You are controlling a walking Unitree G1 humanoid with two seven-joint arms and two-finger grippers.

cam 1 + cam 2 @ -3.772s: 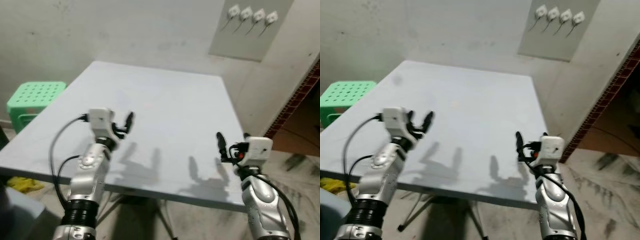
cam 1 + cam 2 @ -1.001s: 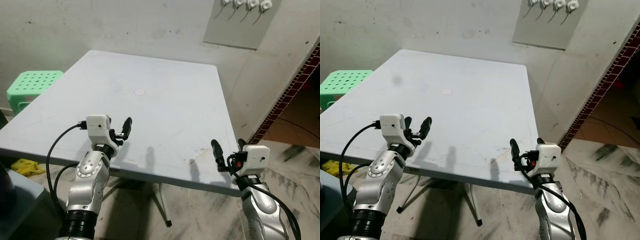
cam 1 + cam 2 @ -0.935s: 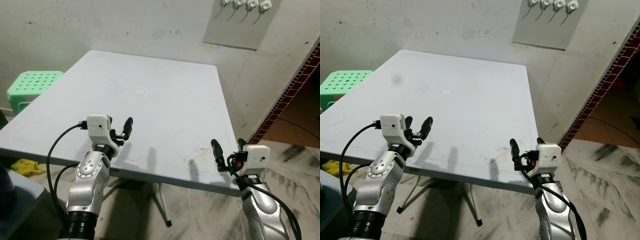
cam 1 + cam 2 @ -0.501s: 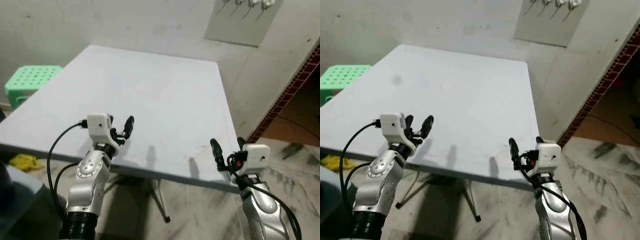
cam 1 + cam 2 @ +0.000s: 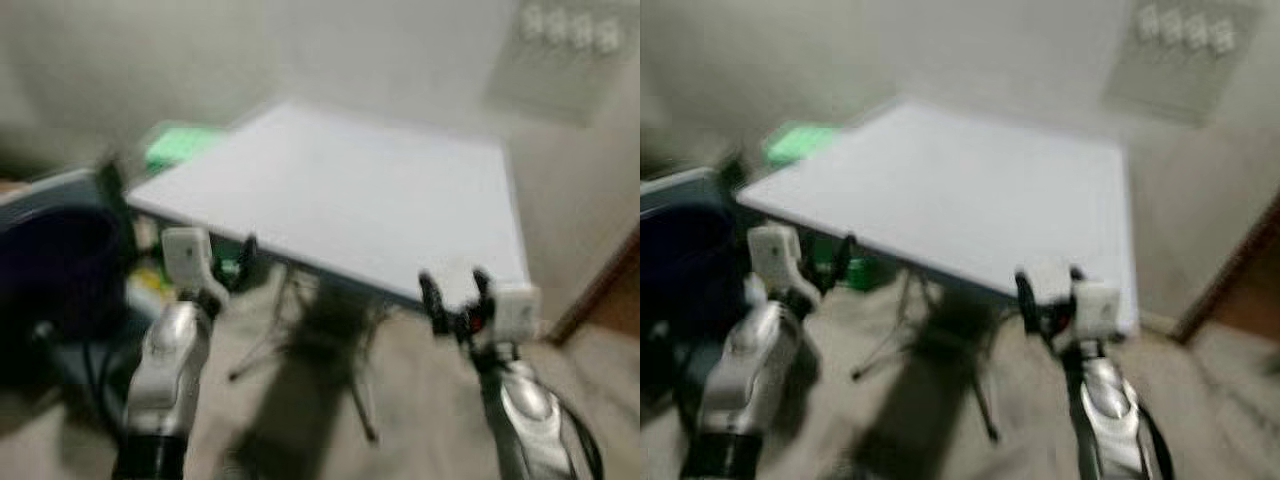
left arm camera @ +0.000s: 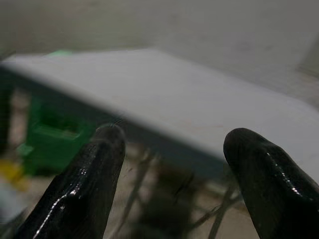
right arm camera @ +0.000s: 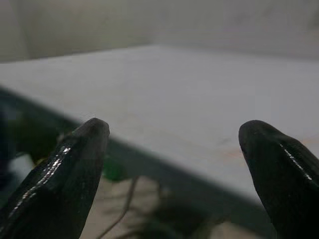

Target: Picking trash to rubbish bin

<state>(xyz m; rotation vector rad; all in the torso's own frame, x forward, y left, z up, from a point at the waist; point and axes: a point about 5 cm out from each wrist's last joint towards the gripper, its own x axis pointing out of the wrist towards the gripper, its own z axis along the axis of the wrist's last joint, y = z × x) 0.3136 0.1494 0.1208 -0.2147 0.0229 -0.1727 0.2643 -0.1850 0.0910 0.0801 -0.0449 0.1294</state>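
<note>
Blurred head views. Dark rubbish bin (image 5: 50,270) at far left, green stool (image 5: 180,145) behind. Left gripper (image 5: 232,265) raised before the white table (image 5: 400,210) edge, fingers spread, empty. Right gripper (image 5: 455,293) likewise raised at the table's near corner, fingers apart, empty. Trash: cannot tell.
</note>
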